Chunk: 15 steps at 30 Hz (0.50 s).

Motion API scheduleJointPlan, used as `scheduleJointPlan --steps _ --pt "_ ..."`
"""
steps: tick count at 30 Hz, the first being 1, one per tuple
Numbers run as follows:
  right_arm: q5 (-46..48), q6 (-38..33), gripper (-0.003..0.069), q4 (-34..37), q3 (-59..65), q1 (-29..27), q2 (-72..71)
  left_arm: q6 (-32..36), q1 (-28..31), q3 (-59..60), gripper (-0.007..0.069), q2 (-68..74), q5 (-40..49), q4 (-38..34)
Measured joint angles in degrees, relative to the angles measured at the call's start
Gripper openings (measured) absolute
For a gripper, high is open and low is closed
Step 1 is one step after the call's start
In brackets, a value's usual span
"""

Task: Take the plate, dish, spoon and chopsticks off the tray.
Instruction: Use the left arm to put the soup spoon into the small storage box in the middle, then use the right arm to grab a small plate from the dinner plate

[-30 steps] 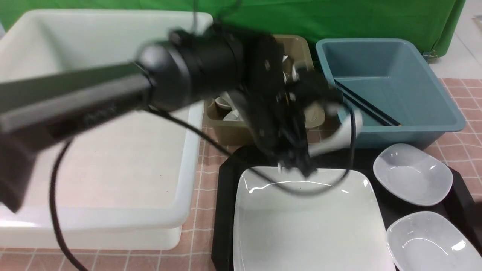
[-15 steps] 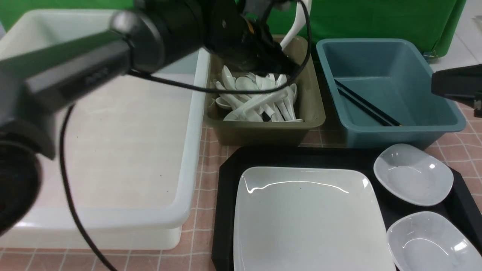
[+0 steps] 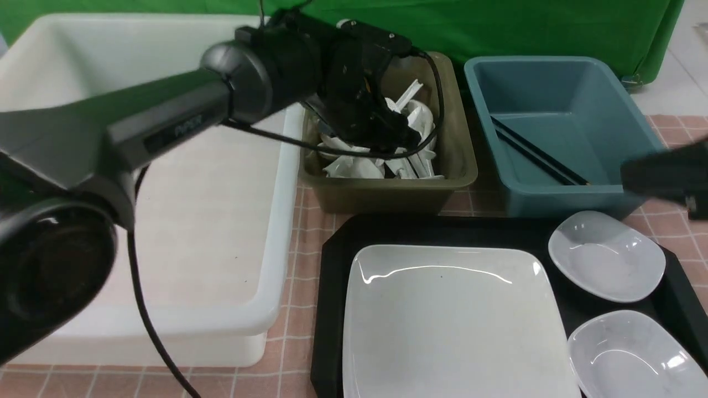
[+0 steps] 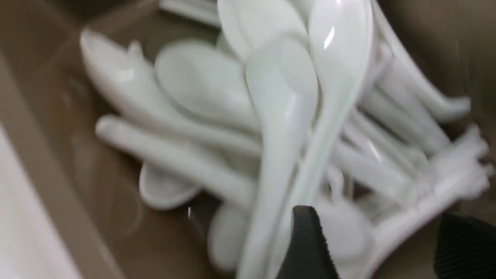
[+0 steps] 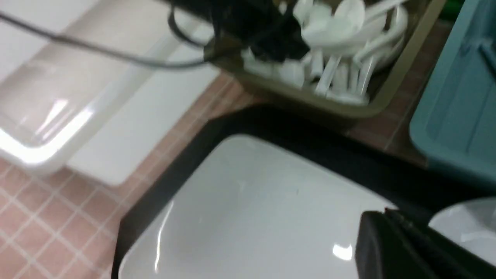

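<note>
My left end effector [image 4: 383, 246] has swung down into the olive tub [image 3: 459, 166] and spread, leaving the spoon [image 4: 337, 66] among other spoons [image 4: 201, 85]. The plate [image 3: 453, 320] lies at six o'clock from it, on the tray [image 3: 332, 265].

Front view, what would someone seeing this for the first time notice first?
The big black left arm stretches across from the left, its end down in the olive tub heaped with white spoons. Next comes the large white square plate, filling most of the black tray at the near edge, with black chopsticks lying in the blue tub behind.
</note>
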Motion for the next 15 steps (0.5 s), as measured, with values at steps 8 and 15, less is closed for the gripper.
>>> scheduleJointPlan --steps 8,15 --pt "9.0 6.4 0.0191 -18.6 8.7 4.8 6.9 15.7 -0.3 -1.1 0.0004 -13.3 21.7 -20.2" --pt "6.7 20.1 0.0486 -33.6 16.8 15.7 9.1 25.0 -6.5 3.5 -0.0011 -19.6 24.5 -25.3"
